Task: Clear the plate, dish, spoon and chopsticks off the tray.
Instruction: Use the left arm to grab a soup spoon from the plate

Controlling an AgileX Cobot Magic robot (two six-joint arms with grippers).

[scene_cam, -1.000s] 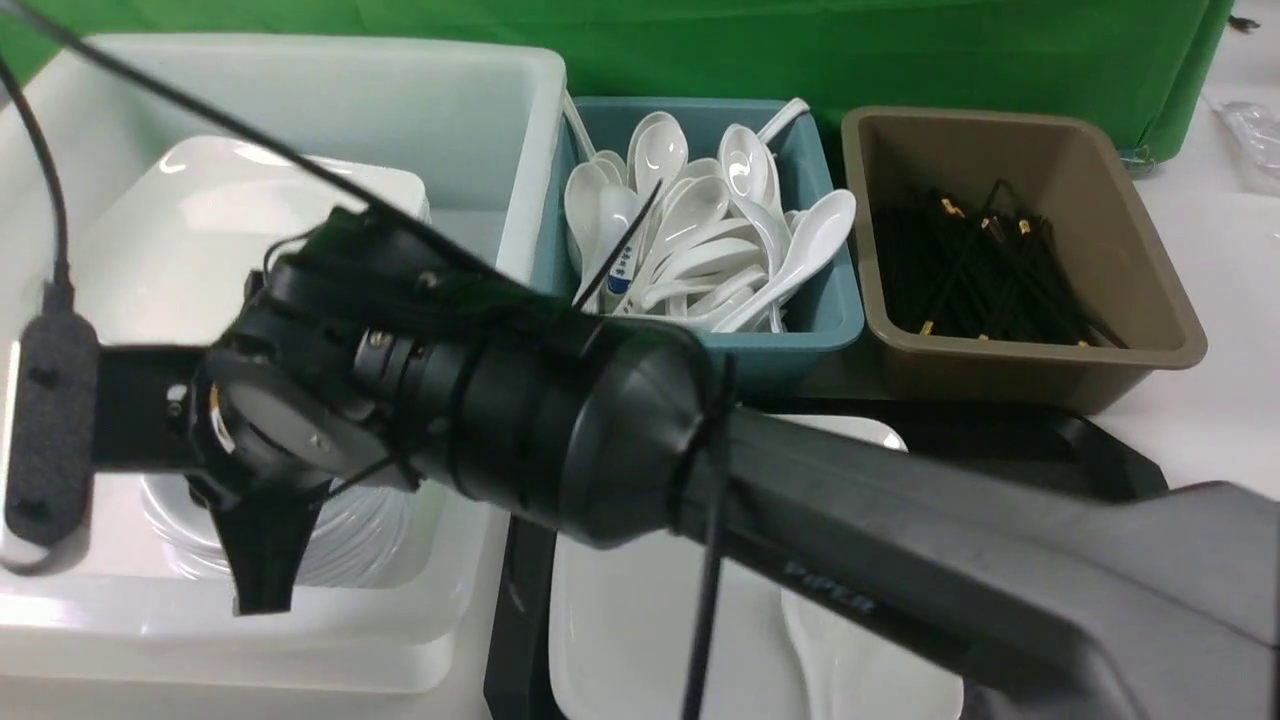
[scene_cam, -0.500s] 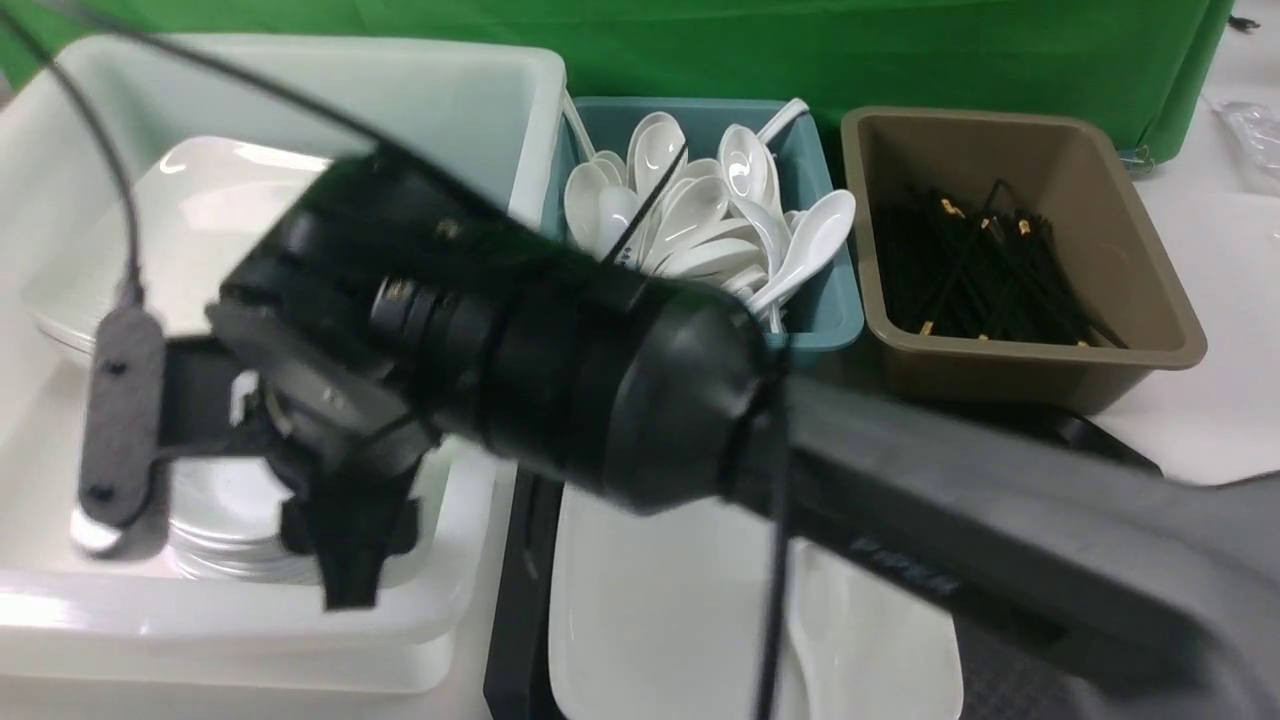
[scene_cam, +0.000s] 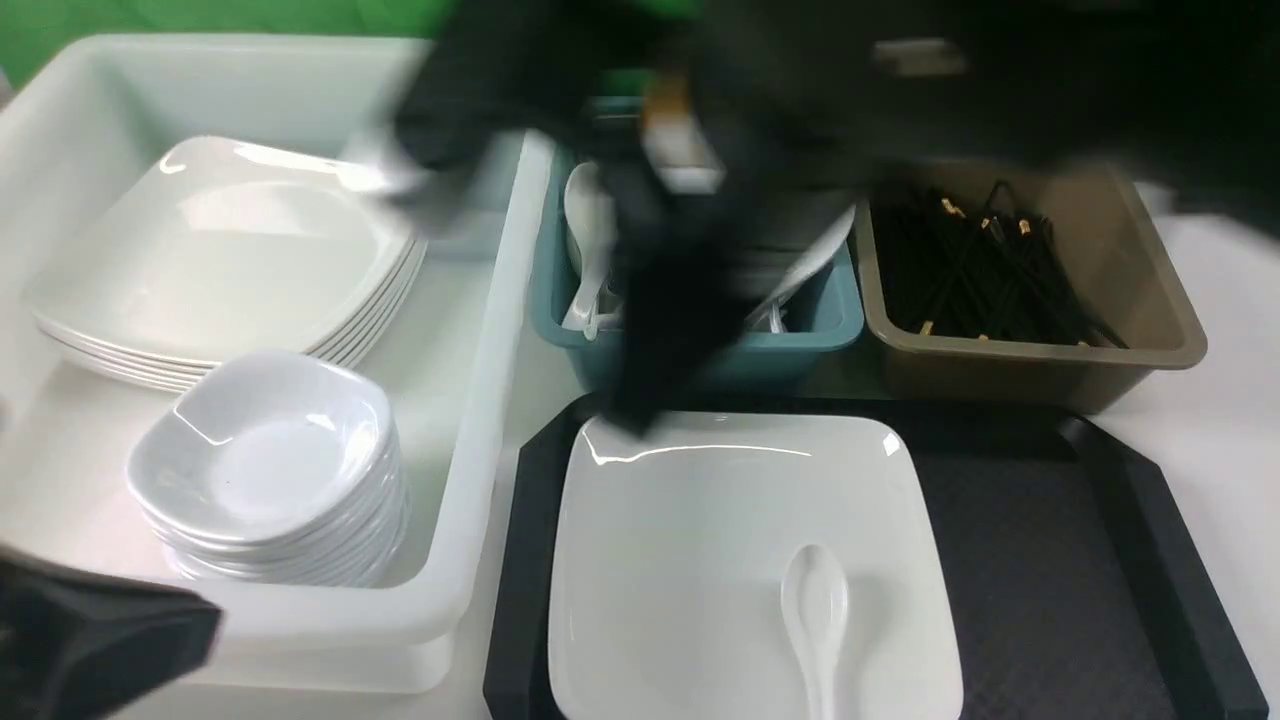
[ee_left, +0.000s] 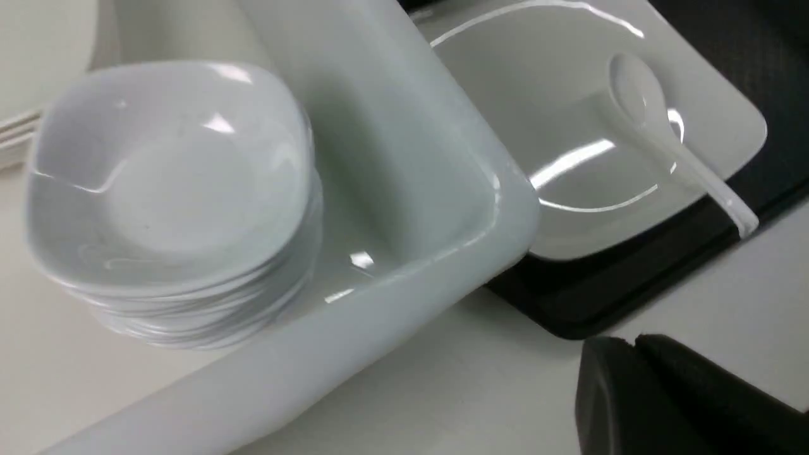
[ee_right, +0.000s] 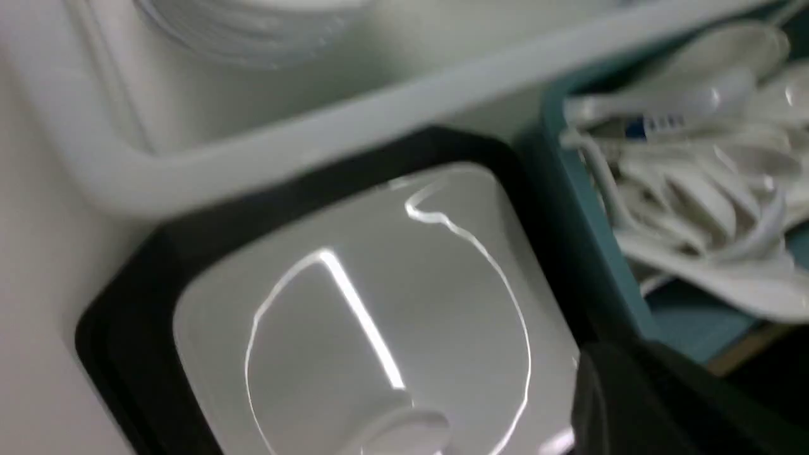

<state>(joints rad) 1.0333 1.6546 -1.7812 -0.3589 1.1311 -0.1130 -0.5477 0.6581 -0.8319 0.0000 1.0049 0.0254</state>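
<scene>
The plate (scene_cam: 700, 560) lies flat on the left half of the tray (scene_cam: 1050, 560), close to its left edge, and the spoon (scene_cam: 817, 610) rests in the plate's well, bowl up, handle pointing toward the tray's near edge. The well cradles it there, so it probably has to come off before the plate can be lifted cleanly. The right half of the tray shows only its textured surface. No dish and no chopsticks are on it, so those two steps look done. A dish (scene_cam: 265, 455) tops a stack at the near end of the white tub (scene_cam: 490, 300), which stands on the tabletop (scene_cam: 1230, 400) beside the tray's left edge, and behind that stack sits a pile of plates (scene_cam: 220, 260). Black chopsticks (scene_cam: 990, 270) fill the brown bin (scene_cam: 1020, 365) past the tray's far edge, next to the teal bin (scene_cam: 790, 355) of spoons, so like goes with like. The right claw (scene_cam: 640, 405) is a dark blur hanging by the plate's far left corner. I cannot tell whether it is spread or closed, and nothing is visibly held in it. The left claw (ee_left: 632, 344) is moving in by the tub's near edge, its tips pressed together and empty — well clear of the other arm's work.
</scene>
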